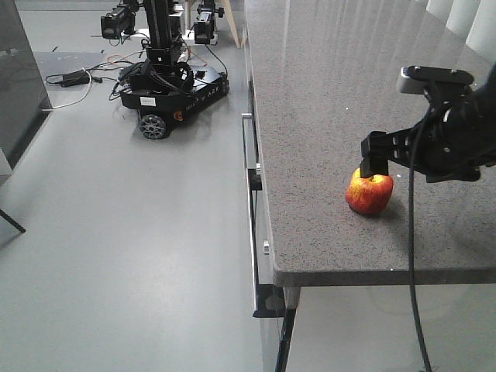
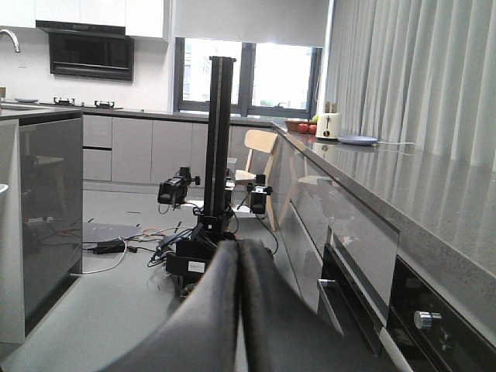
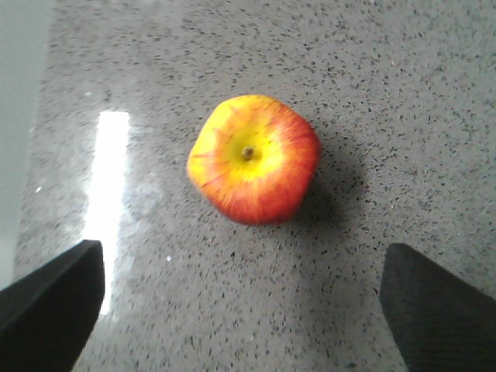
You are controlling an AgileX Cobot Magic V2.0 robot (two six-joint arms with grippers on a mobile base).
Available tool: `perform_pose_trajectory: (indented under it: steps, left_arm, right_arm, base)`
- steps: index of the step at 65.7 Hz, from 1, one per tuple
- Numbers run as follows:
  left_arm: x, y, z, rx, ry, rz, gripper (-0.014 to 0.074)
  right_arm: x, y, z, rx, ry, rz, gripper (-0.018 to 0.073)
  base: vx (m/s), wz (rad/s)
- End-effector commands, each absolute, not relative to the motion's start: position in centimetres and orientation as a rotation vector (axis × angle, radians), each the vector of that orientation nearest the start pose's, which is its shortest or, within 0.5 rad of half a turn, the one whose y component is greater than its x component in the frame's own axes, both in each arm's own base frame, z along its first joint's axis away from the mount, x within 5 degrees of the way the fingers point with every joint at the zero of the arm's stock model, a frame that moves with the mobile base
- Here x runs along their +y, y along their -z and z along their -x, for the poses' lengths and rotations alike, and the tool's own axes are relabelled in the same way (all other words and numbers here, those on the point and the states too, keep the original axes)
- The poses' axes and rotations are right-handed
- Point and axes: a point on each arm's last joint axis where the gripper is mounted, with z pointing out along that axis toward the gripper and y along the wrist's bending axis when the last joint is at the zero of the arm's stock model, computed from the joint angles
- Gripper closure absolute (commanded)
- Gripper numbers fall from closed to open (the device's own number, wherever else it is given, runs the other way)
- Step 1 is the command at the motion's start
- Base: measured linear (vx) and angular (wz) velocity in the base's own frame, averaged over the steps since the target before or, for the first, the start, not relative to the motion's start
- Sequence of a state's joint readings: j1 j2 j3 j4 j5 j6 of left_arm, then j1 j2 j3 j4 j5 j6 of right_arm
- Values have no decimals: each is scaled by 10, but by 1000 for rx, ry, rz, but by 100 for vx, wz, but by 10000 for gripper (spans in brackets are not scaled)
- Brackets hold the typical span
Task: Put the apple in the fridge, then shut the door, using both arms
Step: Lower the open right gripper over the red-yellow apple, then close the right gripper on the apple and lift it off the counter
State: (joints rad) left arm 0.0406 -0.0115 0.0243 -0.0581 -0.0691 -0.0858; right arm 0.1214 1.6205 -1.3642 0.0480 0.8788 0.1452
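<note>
Speckled grey counter (image 1: 333,116) — apple (image 1: 370,194) upright

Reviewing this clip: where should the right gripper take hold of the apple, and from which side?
Grip the apple across its widest middle, coming straight down from above. It sits upright on the countertop, stem dimple facing up, with its rounded sides free all round. The right gripper is open, its fingers spread wider than the fruit, so a top-down pinch probably fits.
</note>
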Motion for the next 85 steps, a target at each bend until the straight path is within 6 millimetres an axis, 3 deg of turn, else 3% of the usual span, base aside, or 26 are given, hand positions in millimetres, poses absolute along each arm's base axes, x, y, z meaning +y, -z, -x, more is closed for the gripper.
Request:
perform_pose_trajectory:
  steps: [1,16,31,51,70,77,85]
  left_arm:
    - [3,-209,-55,1362,89,138,602]
    - [3,-209,-55,1362,89,138,602]
    - [3,-209,-55,1362,89,138,602]
    - [3,-209,-55,1362,89,138,602]
    - [3,-209,-55,1362,89,138,602]
    - [3,-209,-55,1362,89,138,602]
    - [3,-209,-55,1362,89,138,602]
  right_arm:
    - [46,-319,-360,2552,-163,-106,-109]
    - [50,-295,-393,2597,-174,-179,-101]
    - [52,-270,-409,2649,-166,-197,-76]
    - [52,-267,-408,2678,-159,-196,156]
    - [51,-284,-405,2611,-166,-172,312]
    - [52,-306,-395,2563,-161,-94,356]
    - [66,-333,-374,2522,-134,111,378]
  base:
    - [0,0]
    - [0,0]
    - [0,0]
    - [0,0]
    - [0,0]
    - [0,0]
    - [0,0]
